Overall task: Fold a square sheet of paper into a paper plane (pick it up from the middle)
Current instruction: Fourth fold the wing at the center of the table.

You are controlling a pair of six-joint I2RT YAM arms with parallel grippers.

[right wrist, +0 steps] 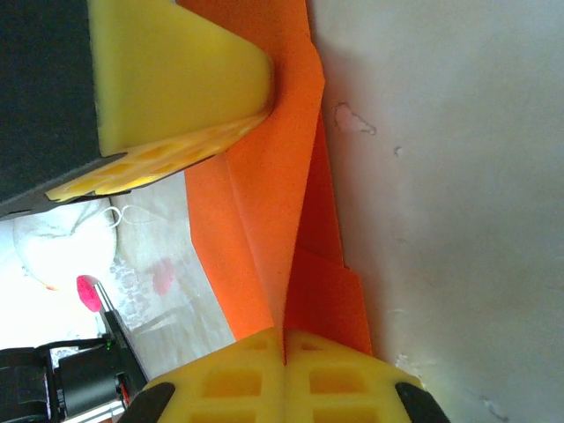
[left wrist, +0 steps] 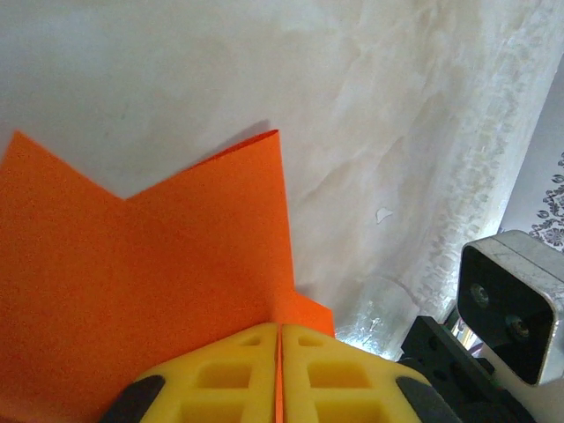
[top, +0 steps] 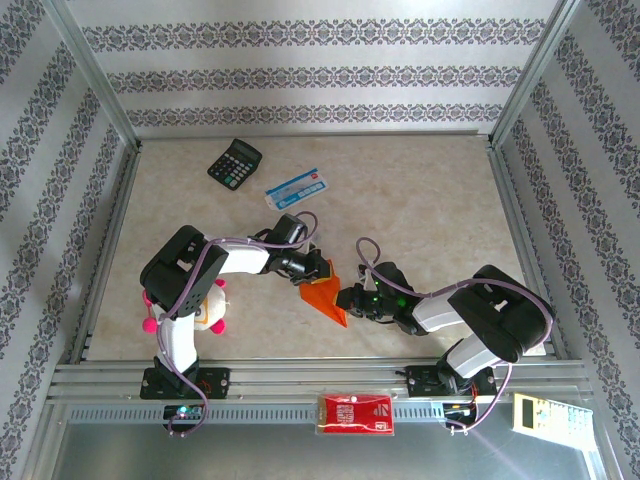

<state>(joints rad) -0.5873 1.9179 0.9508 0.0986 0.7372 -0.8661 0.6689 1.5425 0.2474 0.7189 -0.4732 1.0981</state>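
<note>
The square sheet of paper (top: pixel 326 296), bright orange, is folded into a pointed, layered shape with a centre crease, like a paper plane. It is held just above the table between the two arms. My left gripper (top: pixel 319 272) is shut on its upper left edge. In the left wrist view the paper (left wrist: pixel 132 291) runs as a thin line between the pressed yellow pads of that gripper (left wrist: pixel 279 328). My right gripper (top: pixel 349 299) is shut on the lower right end. In the right wrist view the crease (right wrist: pixel 275 194) enters this gripper (right wrist: pixel 284 336), with the left fingers (right wrist: pixel 176 97) clamped at the top.
A black calculator (top: pixel 234 160) and a blue-and-white packet (top: pixel 298 187) lie at the back of the table. A white and pink toy (top: pixel 207 309) sits by the left arm's base. A red packet (top: pixel 355 413) and a pale calculator (top: pixel 546 412) lie on the front rail.
</note>
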